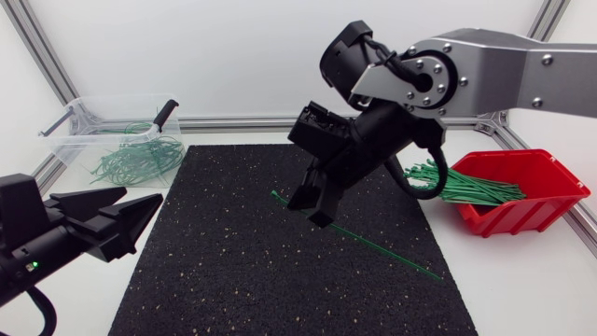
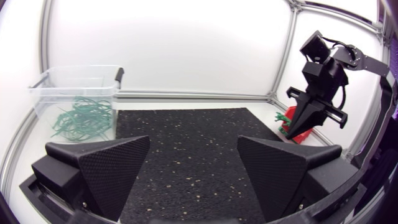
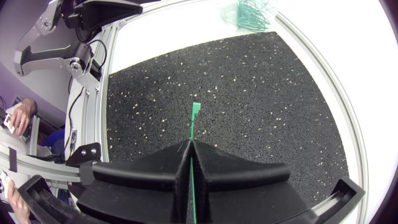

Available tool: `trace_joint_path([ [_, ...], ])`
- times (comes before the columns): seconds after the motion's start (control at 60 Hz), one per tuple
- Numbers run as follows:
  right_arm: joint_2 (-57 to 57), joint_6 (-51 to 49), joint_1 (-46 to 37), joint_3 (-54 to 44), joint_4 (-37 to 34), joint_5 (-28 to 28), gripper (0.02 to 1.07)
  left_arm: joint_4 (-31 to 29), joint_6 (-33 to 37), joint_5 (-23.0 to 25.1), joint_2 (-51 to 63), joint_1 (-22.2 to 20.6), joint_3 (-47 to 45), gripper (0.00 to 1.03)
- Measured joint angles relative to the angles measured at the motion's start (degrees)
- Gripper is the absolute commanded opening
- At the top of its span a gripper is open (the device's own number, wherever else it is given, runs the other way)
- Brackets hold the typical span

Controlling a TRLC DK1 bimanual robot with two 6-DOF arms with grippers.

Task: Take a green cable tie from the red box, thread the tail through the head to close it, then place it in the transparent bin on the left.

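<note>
Right hand (image 1: 315,207) clamped shut on green cable tie (image 1: 382,250) near head end, above black mat (image 1: 233,280). Long tail slants free toward red box (image 1: 541,187), likely left free for threading. Left hand (image 1: 140,201) wide open, empty, raised near transparent bin (image 1: 93,121).

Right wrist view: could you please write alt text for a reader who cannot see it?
The right gripper is shut on a green cable tie, whose end sticks out ahead of the fingertips above a black speckled mat. Beyond the mat's far edge lies a heap of more green ties.
</note>
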Motion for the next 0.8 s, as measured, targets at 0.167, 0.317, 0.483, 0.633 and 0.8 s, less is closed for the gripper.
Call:
trace_joint_path([
  [0.167, -0.15, 1.51, -3.91, 3.06, 0.50, -4.61, 0.08, 0.00, -1.75, 11.45, 10.12, 2.19, 6.03, 0.96],
  [0.317, -0.13, 3.32, -7.50, 5.29, 1.36, -8.70, 0.08, 0.85, -2.05, 16.17, 16.57, 3.98, 11.19, 0.96],
  [0.483, 1.03, 5.60, -8.92, 7.87, 3.08, -12.37, 0.08, 1.05, 3.50, 17.73, 23.45, 3.78, 17.38, 0.96],
  [0.633, 2.95, 7.06, -8.96, 9.68, 3.82, -14.58, 0.08, -2.32, 10.03, 25.24, 32.33, 2.03, 23.67, 0.96],
  [0.8, 3.76, 8.39, -9.09, 10.16, 4.09, -16.83, 0.08, -2.97, 13.57, 32.02, 40.68, 1.97, 27.54, 0.96],
])
